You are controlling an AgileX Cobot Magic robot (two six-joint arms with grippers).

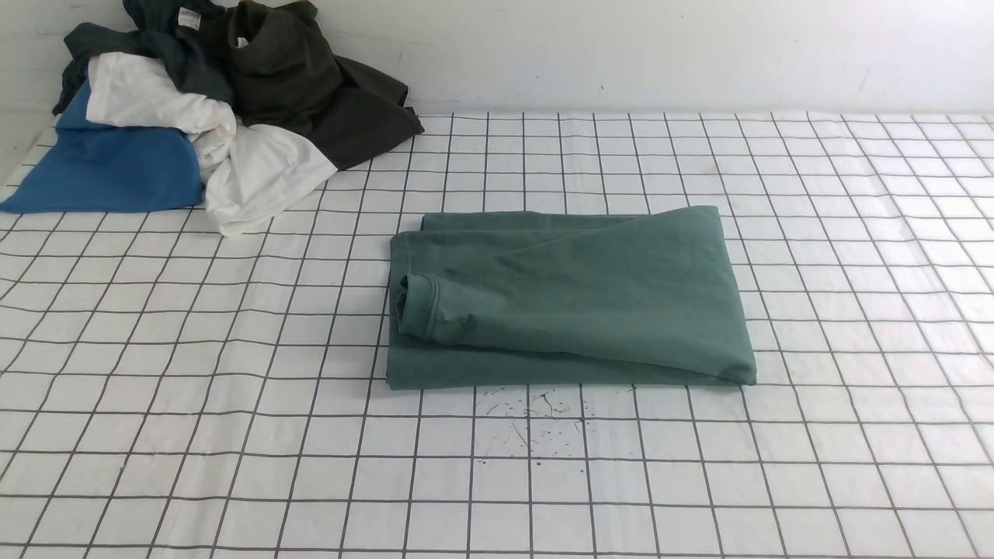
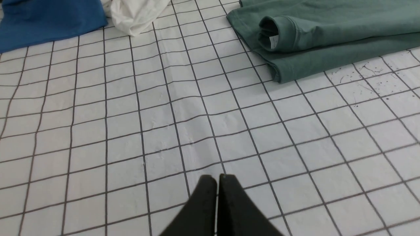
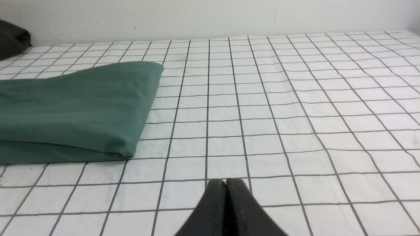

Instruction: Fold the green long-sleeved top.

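Observation:
The green long-sleeved top (image 1: pixel 575 299) lies folded in a rectangle on the middle of the gridded table, a ribbed neckband (image 1: pixel 415 307) showing at its left end. It also shows in the left wrist view (image 2: pixel 315 32) and in the right wrist view (image 3: pixel 75 108). Neither arm shows in the front view. My left gripper (image 2: pixel 217 178) is shut and empty over bare cloth, apart from the top's left end. My right gripper (image 3: pixel 225 182) is shut and empty over bare cloth, apart from the top's right end.
A heap of other garments sits at the back left: blue (image 1: pixel 109 167), white (image 1: pixel 248 167), dark olive-black (image 1: pixel 311 93) and dark teal-navy (image 1: pixel 167 31). Ink specks (image 1: pixel 536 423) mark the white gridded tablecloth (image 1: pixel 854 310) in front of the top. A wall stands behind.

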